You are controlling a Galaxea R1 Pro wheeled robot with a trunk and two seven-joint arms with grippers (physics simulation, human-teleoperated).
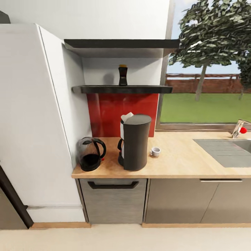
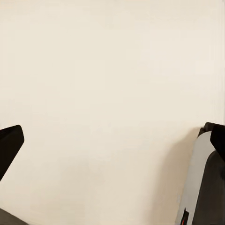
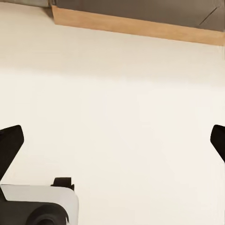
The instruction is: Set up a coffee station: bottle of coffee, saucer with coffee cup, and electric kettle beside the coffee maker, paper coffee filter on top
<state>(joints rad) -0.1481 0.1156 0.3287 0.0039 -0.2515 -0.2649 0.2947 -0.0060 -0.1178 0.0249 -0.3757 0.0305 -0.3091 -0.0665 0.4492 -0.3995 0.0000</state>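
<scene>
The charcoal coffee maker [image 1: 135, 143] stands on the light wood kitchen countertop [image 1: 174, 164]. A white folded piece, likely the paper coffee filter [image 1: 127, 116], rests at its top. The glass electric kettle [image 1: 90, 153] stands just left of it, and the tiny white coffee cup [image 1: 155, 151] just right. The bottle of coffee [image 1: 122, 75] stands upright on the thin black kitchen shelf [image 1: 146, 89] above. The saucer is hidden or out of view. My left gripper [image 2: 112, 145] and right gripper [image 3: 114, 145] both hang open over cream floor, holding nothing.
A tall white cabinet [image 1: 35, 115] closes the counter's left end. A thicker black board [image 1: 122, 44] hangs above the shelf. The grey sink [image 1: 226, 150] and its tap [image 1: 240, 129] lie at right. Below are grey cabinet fronts with a black handle [image 1: 113, 184] and a wooden plinth [image 3: 136, 23].
</scene>
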